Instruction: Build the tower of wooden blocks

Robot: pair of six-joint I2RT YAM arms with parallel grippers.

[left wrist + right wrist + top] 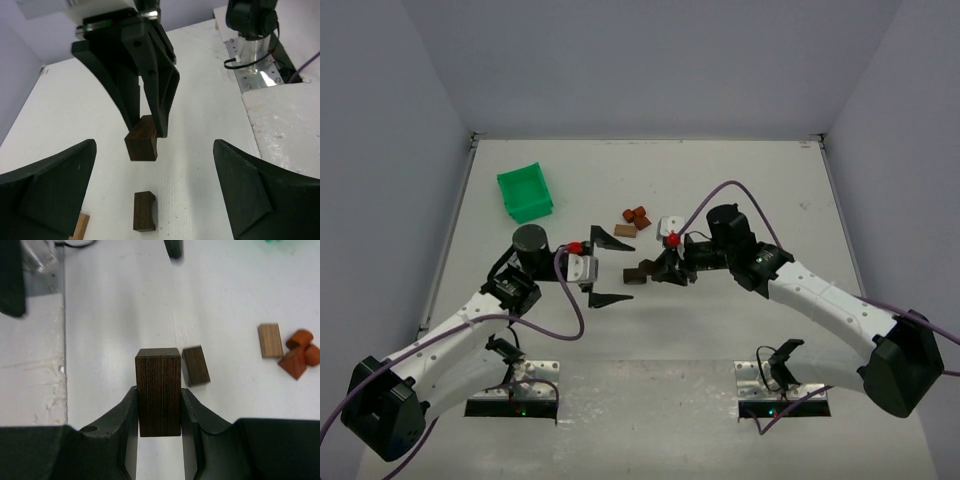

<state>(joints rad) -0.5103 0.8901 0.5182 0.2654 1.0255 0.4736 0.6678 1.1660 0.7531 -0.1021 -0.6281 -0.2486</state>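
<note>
Your right gripper (158,395) has its fingers (125,415) closed on the dark brown block (158,372), pinching its two long side faces, with the far end sticking out past the fingertips. The block appears to hang well clear of the counter (110,315), in the middle of the workspace. Your left gripper (628,271) is spread wide and holds nothing; its fingers flank the held block on both sides. Treat this piece as light, hard and rigid: it will not give under the fingers, but its smooth flat faces may let it pivot or slip if you squeeze near one end only, so keep the grip square across parallel faces. A second dark brown block (196,365) lies flat just beside the held one. A tan block (270,340) and the reddish-orange pieces (299,352) sit well apart from it. Those rounded pieces look likelier to roll out of a pinch, so take them across any flat sides you can find.
</note>
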